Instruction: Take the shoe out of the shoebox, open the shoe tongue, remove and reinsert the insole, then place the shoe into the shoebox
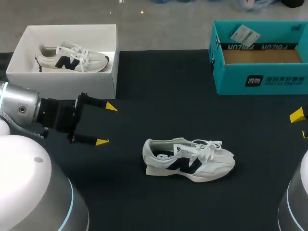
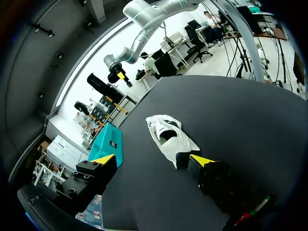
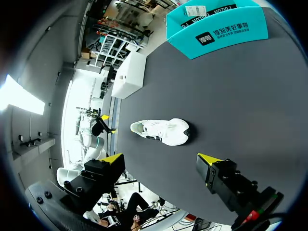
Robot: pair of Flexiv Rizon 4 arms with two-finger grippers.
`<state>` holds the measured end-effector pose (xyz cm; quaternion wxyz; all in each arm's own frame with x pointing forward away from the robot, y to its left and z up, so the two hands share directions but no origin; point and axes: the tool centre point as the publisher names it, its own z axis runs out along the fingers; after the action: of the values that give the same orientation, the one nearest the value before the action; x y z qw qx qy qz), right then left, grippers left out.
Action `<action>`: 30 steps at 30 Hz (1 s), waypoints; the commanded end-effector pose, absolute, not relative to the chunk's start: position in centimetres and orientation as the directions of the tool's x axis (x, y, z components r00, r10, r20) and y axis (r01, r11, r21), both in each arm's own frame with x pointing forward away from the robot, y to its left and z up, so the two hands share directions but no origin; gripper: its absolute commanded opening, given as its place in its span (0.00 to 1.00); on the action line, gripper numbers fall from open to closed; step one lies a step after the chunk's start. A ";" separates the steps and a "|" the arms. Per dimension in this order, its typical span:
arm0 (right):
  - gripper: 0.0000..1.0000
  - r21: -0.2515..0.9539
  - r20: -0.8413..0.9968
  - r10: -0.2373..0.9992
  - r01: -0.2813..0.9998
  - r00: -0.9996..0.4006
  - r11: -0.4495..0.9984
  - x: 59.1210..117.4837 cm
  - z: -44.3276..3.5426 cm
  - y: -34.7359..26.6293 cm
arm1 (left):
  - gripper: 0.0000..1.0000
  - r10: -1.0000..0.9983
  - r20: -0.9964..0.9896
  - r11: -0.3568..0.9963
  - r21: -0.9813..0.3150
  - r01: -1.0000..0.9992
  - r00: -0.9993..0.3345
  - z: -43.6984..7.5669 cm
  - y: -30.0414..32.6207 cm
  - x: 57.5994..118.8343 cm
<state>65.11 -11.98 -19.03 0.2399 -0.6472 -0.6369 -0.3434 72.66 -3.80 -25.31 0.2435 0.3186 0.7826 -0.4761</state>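
A white sneaker (image 1: 187,161) with a dark side logo lies on its sole on the black table (image 1: 144,86), toe to the right. My left gripper (image 1: 105,124) hangs open to the left of its heel, with nothing between the fingers. In the left wrist view the sneaker (image 2: 171,139) lies ahead of the open left gripper (image 2: 153,160). Only the yellow tips of my right gripper (image 1: 302,125) show at the table's right edge. In the right wrist view the right gripper (image 3: 161,158) is open and empty, with the sneaker (image 3: 161,131) ahead of it. An open teal shoebox (image 1: 260,57) stands at the back right.
A white shoebox (image 1: 67,79) at the back left holds a second matching sneaker (image 1: 72,57). A paper tag (image 1: 244,34) lies in the teal box. The white box (image 3: 130,74) and the teal box (image 3: 216,24) both show beyond the sneaker in the right wrist view.
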 end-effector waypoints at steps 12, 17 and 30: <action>1.00 0.128 0.749 0.661 0.989 -0.046 -0.076 65.0 -19.0 -11.9 | 1.00 0.198 -0.249 0.363 -0.880 0.307 -0.948 -24.3 -3.3 72.8; 1.00 0.128 0.749 0.661 0.989 -0.046 -0.076 65.0 -19.0 -11.9 | 1.00 0.180 -0.104 0.364 -0.917 0.165 -0.978 -26.0 -4.1 72.0; 1.00 0.128 0.749 0.661 0.989 -0.046 -0.076 65.0 -19.0 -11.9 | 1.00 0.000 -0.039 0.407 -0.913 0.036 -0.999 -29.7 -6.0 70.1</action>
<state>65.11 -11.98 -19.03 0.2399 -0.6472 -0.6369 -0.3434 71.12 -5.44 -28.82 -0.0102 0.0284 0.8396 -0.5423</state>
